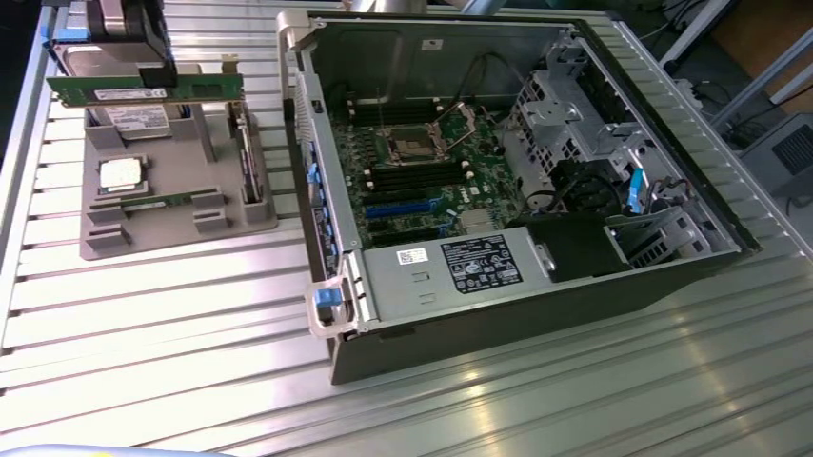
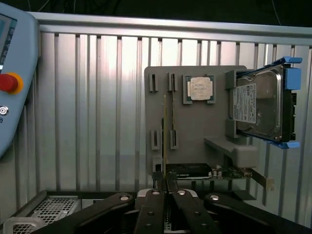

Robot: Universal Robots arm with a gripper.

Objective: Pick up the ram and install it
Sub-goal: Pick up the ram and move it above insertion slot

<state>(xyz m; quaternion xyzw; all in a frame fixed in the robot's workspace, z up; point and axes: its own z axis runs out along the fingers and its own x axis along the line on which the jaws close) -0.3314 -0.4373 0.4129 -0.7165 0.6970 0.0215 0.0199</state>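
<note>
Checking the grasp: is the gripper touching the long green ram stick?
Touching. In the wrist view the gripper is shut on the long green ram stick, seen edge-on in its grip.

The gripper (image 2: 165,183) is mostly matte black. Four flat link bars (image 2: 105,207) fan out from its middle like scissor arms, each carrying a round silver screw head (image 2: 125,198) near its inner end. The two inner bars are narrower than the outer pair. From across the table its housing (image 1: 133,29) looks like a chunky black block, with a pale grey curved band along one edge.
</note>
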